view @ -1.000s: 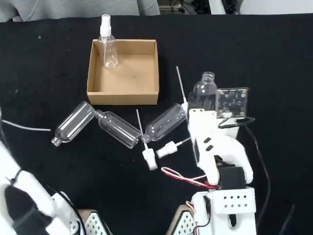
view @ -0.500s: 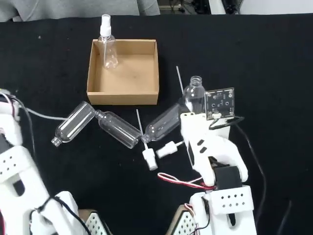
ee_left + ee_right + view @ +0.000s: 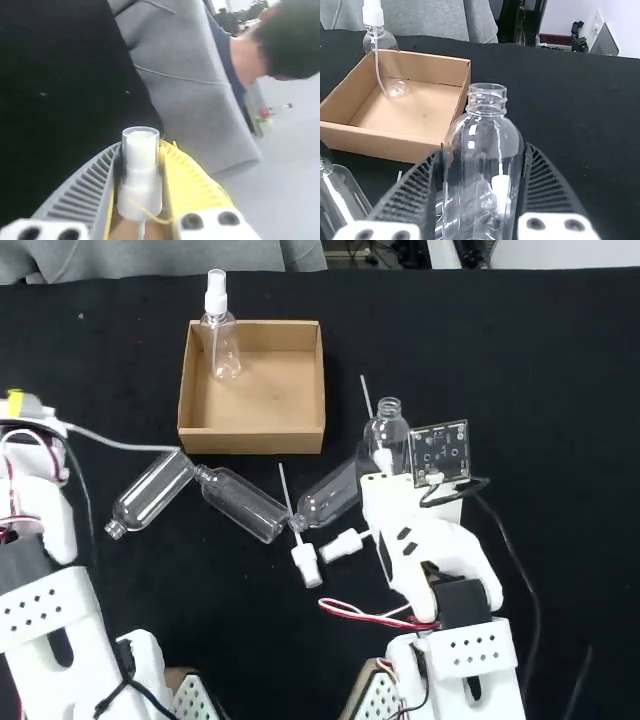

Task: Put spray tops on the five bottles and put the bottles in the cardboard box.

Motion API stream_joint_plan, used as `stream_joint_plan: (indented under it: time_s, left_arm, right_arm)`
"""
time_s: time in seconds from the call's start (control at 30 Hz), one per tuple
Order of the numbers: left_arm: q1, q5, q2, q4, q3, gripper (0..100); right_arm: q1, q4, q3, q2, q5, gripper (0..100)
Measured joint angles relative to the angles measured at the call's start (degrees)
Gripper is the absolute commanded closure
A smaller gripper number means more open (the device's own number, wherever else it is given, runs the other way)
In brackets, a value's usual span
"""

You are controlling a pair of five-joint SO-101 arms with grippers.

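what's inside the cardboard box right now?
One clear plastic bottle with a white spray top, upright against the far wall of the brown cardboard box. The floor elsewhere is bare; only the patch under that bottle is hidden.

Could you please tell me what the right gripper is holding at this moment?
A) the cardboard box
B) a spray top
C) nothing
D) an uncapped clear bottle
D: in the right wrist view the right gripper clamps an upright clear bottle whose threaded neck is bare.
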Motion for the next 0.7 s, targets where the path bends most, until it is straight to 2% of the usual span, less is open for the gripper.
stream_joint_plan:
  time_s: [0.27, 0.7]
  left_arm:
    - [3.4, 6.4, -5.6, 0.0, 0.4, 97]
    - [9.1, 7.0, -17.6, -0.2, 8.9, 97]
  right_arm:
    - [-0.8, 0.0, 0.0, 0.0, 1.1, 88.1]
    - [-7.6, 0.0, 3.7, 0.0, 10.0, 88.1]
